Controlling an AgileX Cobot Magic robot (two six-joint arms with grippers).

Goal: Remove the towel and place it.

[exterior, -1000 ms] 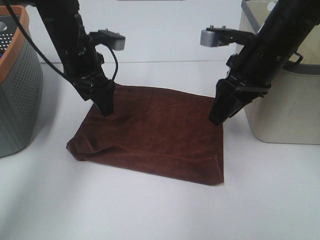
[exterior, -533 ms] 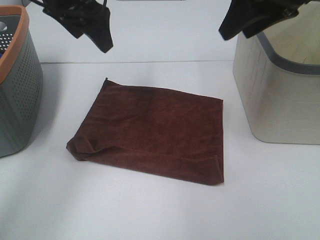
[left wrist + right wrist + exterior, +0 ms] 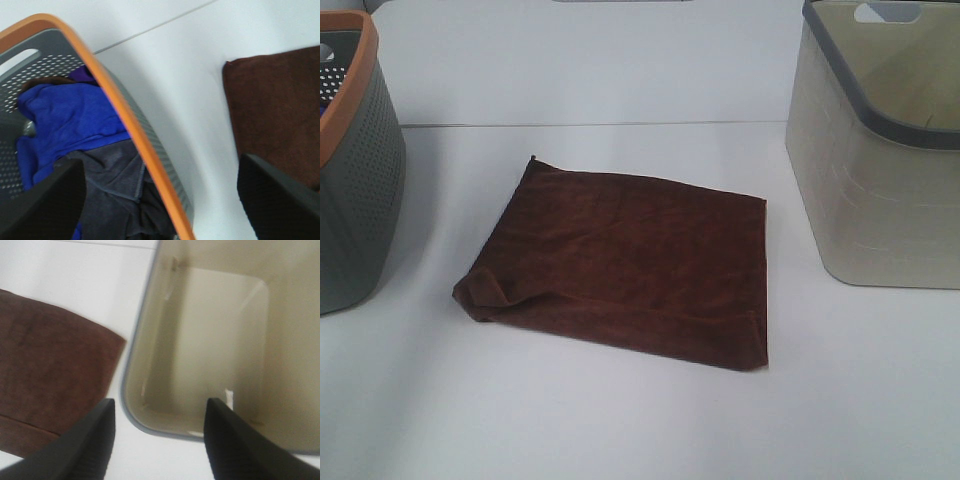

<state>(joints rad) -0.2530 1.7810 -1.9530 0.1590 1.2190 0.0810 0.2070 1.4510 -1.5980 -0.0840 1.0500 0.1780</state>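
The dark reddish-brown towel [image 3: 620,265] lies folded flat on the white table, between two bins. It has a rumpled fold at its near-left corner. Neither gripper shows in the exterior high view. In the left wrist view my left gripper [image 3: 160,165] is open and empty, high above the grey basket's rim, with the towel [image 3: 280,105] off to one side. In the right wrist view my right gripper [image 3: 161,405] is open and empty above the beige bin's edge, and the towel [image 3: 45,365] lies beside the bin.
A beige bin [image 3: 880,190] with a grey rim stands right of the towel, and its inside [image 3: 220,330] is bare. A grey perforated basket [image 3: 355,200] with an orange rim [image 3: 115,100] stands at the left. It holds a blue cloth [image 3: 65,115] and a dark grey cloth [image 3: 110,190].
Both grippers were down at the towel's far corners, then rose and left the exterior view. The towel has stayed flat in the same place.
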